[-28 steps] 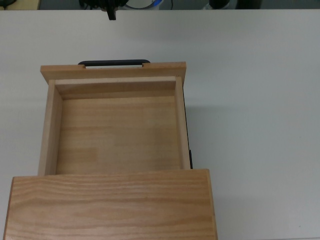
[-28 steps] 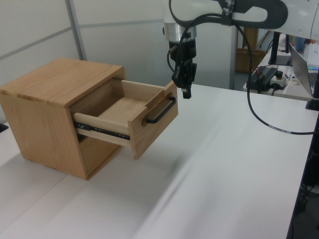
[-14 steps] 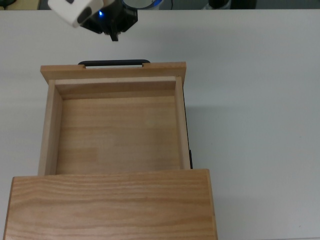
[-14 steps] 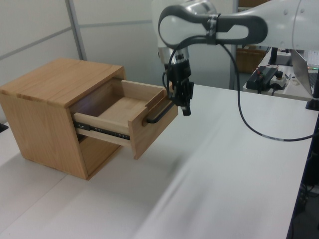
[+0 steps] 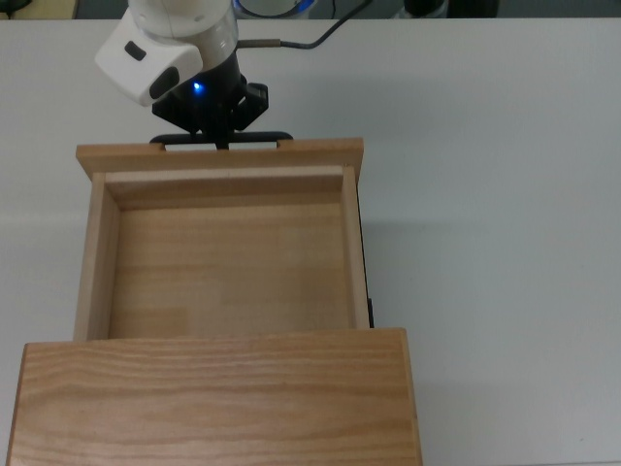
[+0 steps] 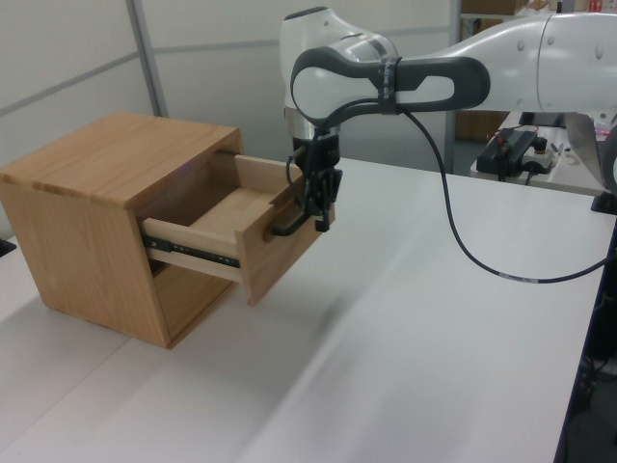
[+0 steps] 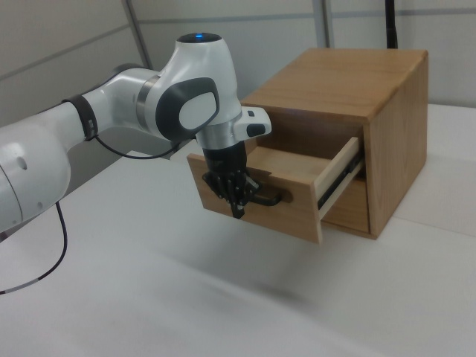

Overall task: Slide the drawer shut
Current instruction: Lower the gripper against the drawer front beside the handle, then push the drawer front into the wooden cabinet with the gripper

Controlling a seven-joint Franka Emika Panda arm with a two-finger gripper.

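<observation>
The drawer stands pulled well out of the wooden cabinet, which sits near one edge of the white table. The gripper hangs right at the drawer's front panel, against the black bar handle. It seems to touch the bar, though its fingers are shut and do not hold it.

Even, bright indoor light is seen throughout, with no glare. Soft, faint shadows are cast on the white table beneath the drawer. A small blue light is lit on the gripper.
</observation>
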